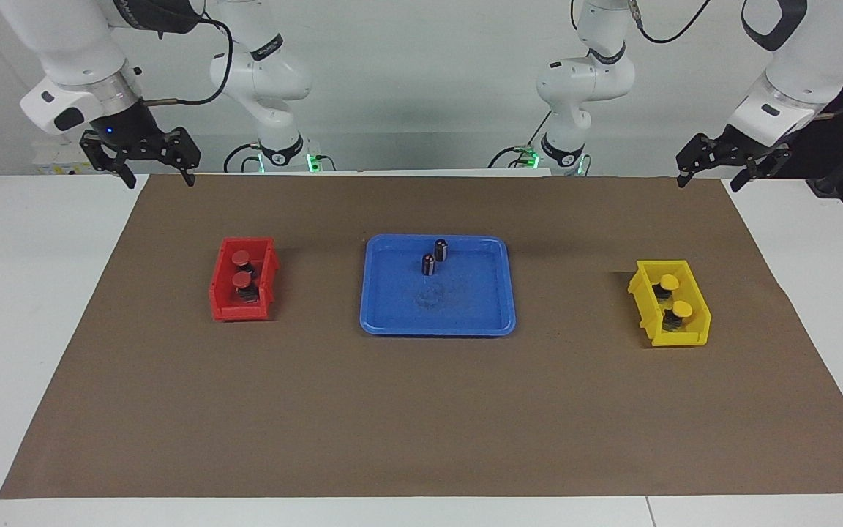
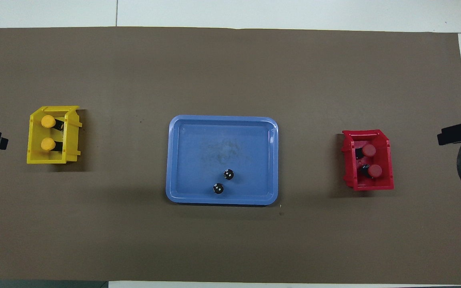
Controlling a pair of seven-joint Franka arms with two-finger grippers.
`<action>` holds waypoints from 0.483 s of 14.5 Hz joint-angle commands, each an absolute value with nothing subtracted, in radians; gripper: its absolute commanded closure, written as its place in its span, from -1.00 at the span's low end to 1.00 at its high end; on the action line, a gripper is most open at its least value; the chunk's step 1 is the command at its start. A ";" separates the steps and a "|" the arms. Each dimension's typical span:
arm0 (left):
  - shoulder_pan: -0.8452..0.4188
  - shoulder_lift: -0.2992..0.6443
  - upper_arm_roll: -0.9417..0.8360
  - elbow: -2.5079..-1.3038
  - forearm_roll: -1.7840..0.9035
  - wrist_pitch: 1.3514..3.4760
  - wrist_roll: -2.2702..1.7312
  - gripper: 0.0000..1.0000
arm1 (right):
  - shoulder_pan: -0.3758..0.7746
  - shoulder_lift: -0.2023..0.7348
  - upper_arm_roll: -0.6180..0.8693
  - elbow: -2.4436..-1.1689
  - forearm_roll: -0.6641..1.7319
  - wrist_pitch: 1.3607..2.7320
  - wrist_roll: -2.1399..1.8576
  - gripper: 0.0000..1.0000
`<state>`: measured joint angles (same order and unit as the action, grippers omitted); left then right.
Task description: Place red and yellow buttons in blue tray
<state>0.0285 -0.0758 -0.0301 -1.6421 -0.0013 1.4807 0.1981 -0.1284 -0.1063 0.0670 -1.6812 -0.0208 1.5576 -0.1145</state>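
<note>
Resting on the brown mat that covers the white desk [image 1: 19,307], the flat rectangular blue plastic tray [image 1: 392,322] sits midway between the two arms' ends. Two small dark capless cylinders [image 1: 435,257] stand upright in it, close together, in the part nearer to the robots.

Two red-capped push-buttons [image 1: 241,268] on short black bodies lie in the small red plastic bin [image 1: 225,301] toward the right arm's end of the desk, one nearer to the robots than the other. Two yellow-capped push-buttons [image 1: 675,296] lie likewise in the small yellow plastic bin [image 1: 685,338] toward the left arm's end. Both bins are well apart from the tray, so none of the four buttons is in it.

Only the left arm waits. The right gripper [image 1: 158,174] hangs near the middle of the mat's edge at its own end, jaws spread wide and holding nothing. The left gripper [image 1: 714,176] hangs near the middle of the mat's edge at its end, jaws likewise parted and bare.
</note>
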 commanded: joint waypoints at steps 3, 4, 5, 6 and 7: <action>0.038 -0.104 -0.041 -1.671 0.017 1.479 0.202 -1.00 | -0.087 -0.179 0.071 -1.932 -0.006 1.811 -0.026 -1.00; 0.038 -0.104 -0.041 -1.671 0.017 1.479 0.202 -1.00 | -0.087 -0.189 0.071 -2.009 -0.005 1.889 -0.025 -1.00; 0.038 -0.104 -0.041 -1.671 0.017 1.479 0.202 -1.00 | -0.086 -0.180 0.071 -2.055 0.009 1.948 -0.026 -0.99; 0.038 -0.104 -0.040 -1.671 0.017 1.479 0.202 -1.00 | -0.087 -0.163 0.071 -2.097 0.014 2.006 -0.034 -0.89; 0.038 -0.104 -0.040 -1.671 0.017 1.479 0.202 -1.00 | -0.087 -0.137 0.071 -2.124 0.014 2.054 -0.037 -0.75</action>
<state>0.0286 -0.0758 -0.0302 -1.6422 -0.0013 1.4807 0.1981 -0.0794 -0.1310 0.0696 -2.0194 -0.0091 1.9527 -0.0314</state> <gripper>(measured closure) 0.000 0.044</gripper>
